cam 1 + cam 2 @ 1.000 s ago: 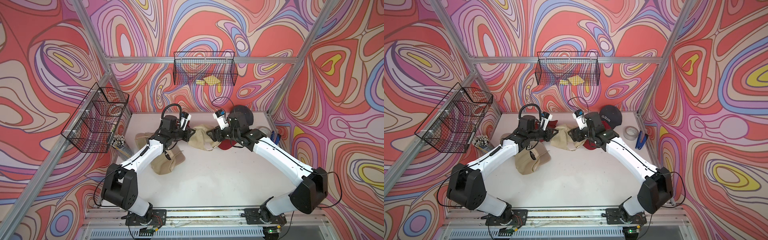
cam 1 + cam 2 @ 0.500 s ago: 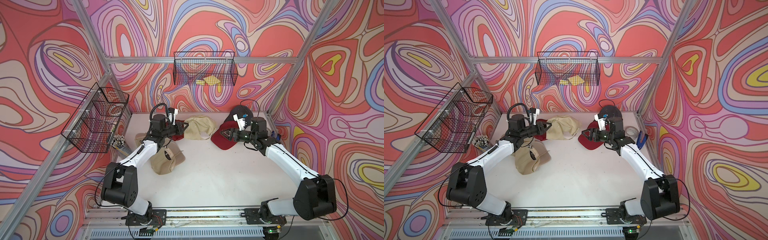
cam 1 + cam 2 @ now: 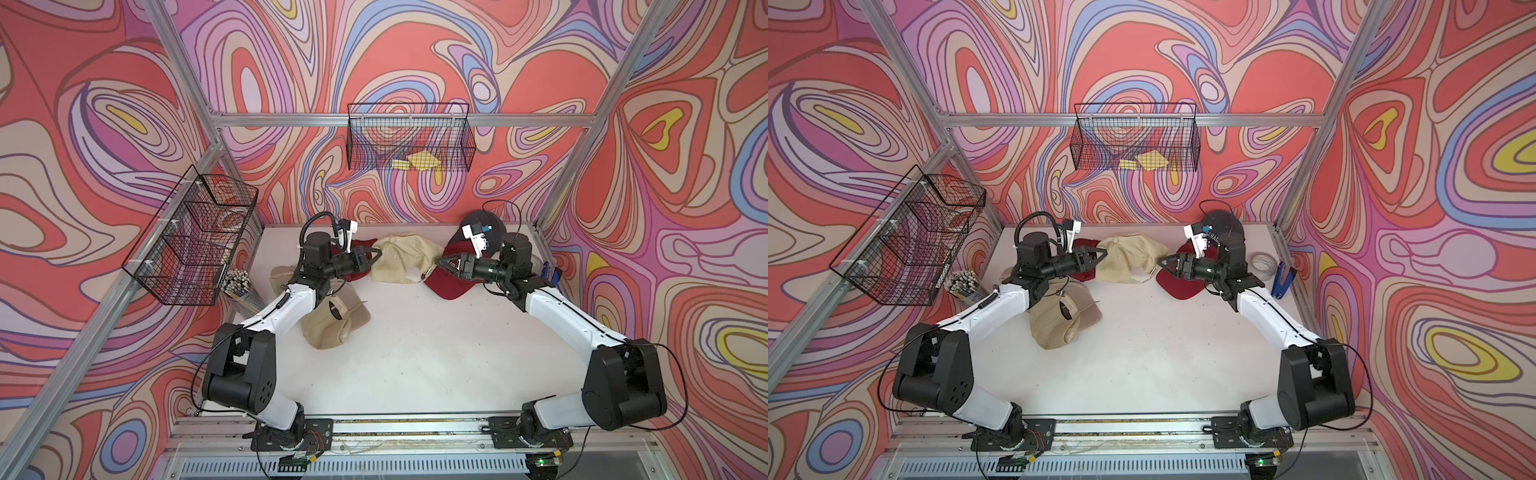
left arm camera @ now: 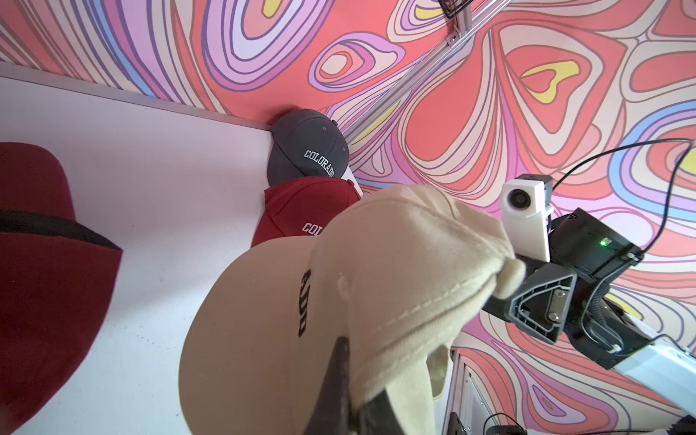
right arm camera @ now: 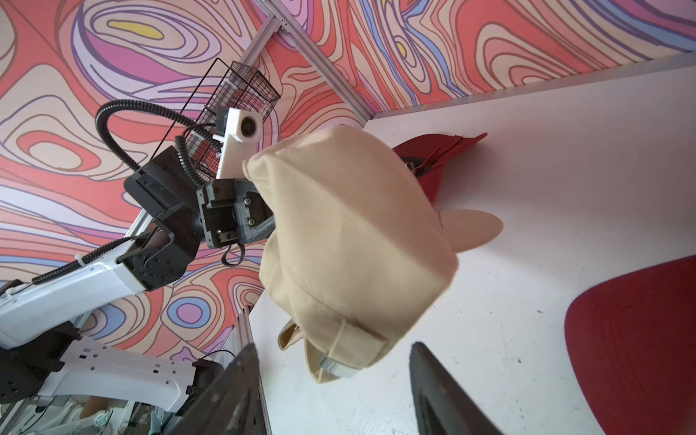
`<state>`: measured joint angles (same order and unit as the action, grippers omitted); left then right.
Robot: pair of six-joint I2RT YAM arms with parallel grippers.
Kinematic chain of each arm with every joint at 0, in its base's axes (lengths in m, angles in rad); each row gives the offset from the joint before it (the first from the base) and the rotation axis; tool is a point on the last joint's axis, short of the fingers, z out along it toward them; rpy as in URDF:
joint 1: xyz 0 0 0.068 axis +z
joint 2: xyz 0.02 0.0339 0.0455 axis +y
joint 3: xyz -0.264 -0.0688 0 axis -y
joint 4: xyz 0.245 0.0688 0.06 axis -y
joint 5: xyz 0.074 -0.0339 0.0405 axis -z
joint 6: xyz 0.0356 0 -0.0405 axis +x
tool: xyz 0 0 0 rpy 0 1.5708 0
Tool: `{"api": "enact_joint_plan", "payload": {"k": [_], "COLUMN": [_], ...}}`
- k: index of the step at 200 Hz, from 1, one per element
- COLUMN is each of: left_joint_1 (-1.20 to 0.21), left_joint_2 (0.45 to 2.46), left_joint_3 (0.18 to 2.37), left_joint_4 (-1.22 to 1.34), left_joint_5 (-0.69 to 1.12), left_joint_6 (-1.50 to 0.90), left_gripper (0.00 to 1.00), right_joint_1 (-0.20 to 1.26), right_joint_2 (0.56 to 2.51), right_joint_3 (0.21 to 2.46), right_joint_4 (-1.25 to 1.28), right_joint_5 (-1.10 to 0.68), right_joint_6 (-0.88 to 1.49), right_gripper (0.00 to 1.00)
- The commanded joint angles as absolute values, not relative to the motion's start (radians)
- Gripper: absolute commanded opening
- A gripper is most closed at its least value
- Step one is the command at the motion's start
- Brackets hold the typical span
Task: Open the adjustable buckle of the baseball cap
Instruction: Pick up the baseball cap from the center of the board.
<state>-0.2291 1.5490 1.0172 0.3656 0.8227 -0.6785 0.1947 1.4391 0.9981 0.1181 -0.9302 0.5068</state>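
My left gripper (image 3: 372,259) (image 4: 352,395) is shut on the front of the crown of a beige baseball cap (image 3: 401,257) (image 3: 1129,259) (image 4: 376,282) at the back of the table. The cap's back faces my right gripper (image 3: 437,262) (image 3: 1160,262) (image 5: 334,346). The adjustable buckle (image 5: 337,367) is a beige strap with a pale grey end tab, and it looks fastened. It sits just ahead of the right fingers (image 5: 241,376), in line with the gap between them. Those fingers stand apart and touch nothing.
A red cap (image 3: 446,284) lies under the right gripper and a grey cap (image 3: 494,232) lies behind it. Another beige cap (image 3: 332,320) and a red one (image 3: 361,249) lie by the left arm. A tape roll (image 3: 1262,264), a blue stapler (image 3: 1283,280), a pencil cup (image 3: 237,280) and wire baskets (image 3: 409,141) line the edges.
A second ago both grippers met at the cap, then they drew apart. The right gripper has since come back toward the strap with narrower jaws. The left gripper still grips the cap.
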Motion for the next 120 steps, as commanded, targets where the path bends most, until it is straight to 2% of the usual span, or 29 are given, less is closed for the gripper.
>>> {"api": "enact_joint_plan", "payload": {"k": [1, 42, 52, 62, 72, 83, 120], "left_joint_1": [-0.227, -0.227, -0.227, -0.228, -0.229, -0.230, -0.238], "left_joint_2": [1.566, 1.586, 1.588, 1.589, 1.591, 1.589, 1.591], "left_joint_3": [1.023, 1.026, 1.030, 1.032, 1.034, 1.032, 1.031], "left_joint_4": [0.458, 0.503, 0.501, 0.502, 0.504, 0.514, 0.522], "left_joint_5": [0.881, 0.912, 0.917, 0.923, 0.927, 0.930, 0.937], "left_joint_6": [-0.728, -0.765, -0.764, -0.764, -0.767, -0.771, -0.770], "left_gripper": [0.00, 0.00, 0.00, 0.00, 0.00, 0.00, 0.00], "right_joint_1": [0.189, 0.191, 0.191, 0.192, 0.194, 0.195, 0.197], "right_joint_2": [1.453, 1.455, 1.453, 1.454, 1.454, 1.453, 1.458], "right_joint_3": [0.991, 0.996, 0.997, 0.999, 0.999, 0.994, 0.977], "right_joint_4": [0.188, 0.250, 0.258, 0.263, 0.264, 0.261, 0.285], "right_joint_5": [-0.988, -1.029, -1.030, -1.031, -1.028, -1.015, -0.995], "right_joint_6": [0.531, 0.559, 0.562, 0.565, 0.567, 0.568, 0.593], "right_gripper": [0.54, 0.29, 0.27, 0.33, 0.49, 0.58, 0.63]}}
